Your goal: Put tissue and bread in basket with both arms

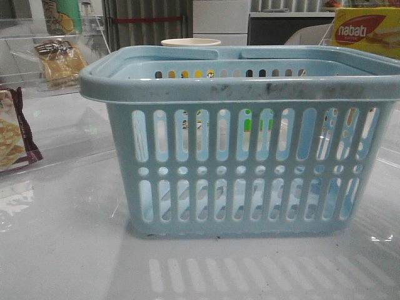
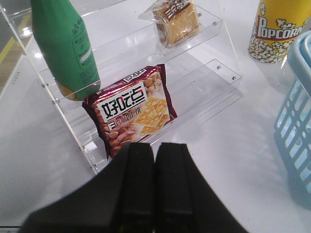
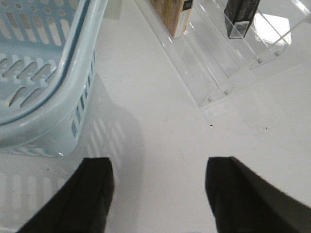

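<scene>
The light-blue basket (image 1: 250, 169) fills the middle of the front view, and neither gripper shows there. The bread (image 2: 177, 19), a clear packet with a dark label, lies on the upper step of a clear acrylic rack (image 2: 204, 73); it also shows at the far left as the bread (image 1: 59, 61). My left gripper (image 2: 154, 148) is shut with nothing in it, just short of that rack. The tissue (image 3: 240, 17), a small dark pack, stands on another clear rack (image 3: 214, 77). My right gripper (image 3: 158, 167) is open and empty over the bare table, with the basket rim (image 3: 73, 73) beside it.
A maroon-edged snack packet (image 2: 131, 109) leans on the lower step right ahead of my left fingers, and a green bottle (image 2: 63, 43) stands beside it. A popcorn tub (image 2: 279, 29) is near the basket. A yellow-red nabati box (image 1: 365, 31) sits at the far right.
</scene>
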`<state>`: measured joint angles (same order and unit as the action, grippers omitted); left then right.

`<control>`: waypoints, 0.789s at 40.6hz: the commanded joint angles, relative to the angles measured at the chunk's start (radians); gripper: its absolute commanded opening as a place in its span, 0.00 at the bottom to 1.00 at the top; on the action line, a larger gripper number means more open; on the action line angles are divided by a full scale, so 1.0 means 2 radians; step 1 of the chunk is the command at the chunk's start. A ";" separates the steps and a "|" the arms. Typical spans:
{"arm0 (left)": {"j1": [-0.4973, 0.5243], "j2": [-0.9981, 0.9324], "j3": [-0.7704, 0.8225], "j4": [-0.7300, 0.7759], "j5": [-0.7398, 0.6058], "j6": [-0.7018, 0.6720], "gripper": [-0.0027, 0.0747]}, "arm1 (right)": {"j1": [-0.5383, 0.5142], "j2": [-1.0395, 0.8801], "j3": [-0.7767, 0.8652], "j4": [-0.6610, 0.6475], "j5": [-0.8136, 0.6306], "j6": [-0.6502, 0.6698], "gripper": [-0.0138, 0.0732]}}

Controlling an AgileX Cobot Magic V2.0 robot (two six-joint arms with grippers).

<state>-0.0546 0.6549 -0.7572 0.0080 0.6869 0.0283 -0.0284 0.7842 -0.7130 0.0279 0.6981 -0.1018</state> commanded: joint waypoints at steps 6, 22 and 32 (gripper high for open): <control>0.000 0.003 -0.016 -0.004 -0.038 -0.004 0.15 | -0.069 0.098 -0.100 -0.008 -0.041 -0.001 0.79; 0.000 0.003 -0.016 -0.004 -0.038 -0.004 0.15 | -0.093 0.300 -0.259 -0.008 -0.038 -0.001 0.76; 0.000 0.003 -0.016 -0.004 -0.038 -0.004 0.15 | -0.093 0.400 -0.326 -0.004 -0.042 -0.001 0.76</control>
<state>-0.0546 0.6549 -0.7572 0.0080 0.6869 0.0283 -0.2101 1.5763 -1.2979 0.0158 0.6768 -0.1018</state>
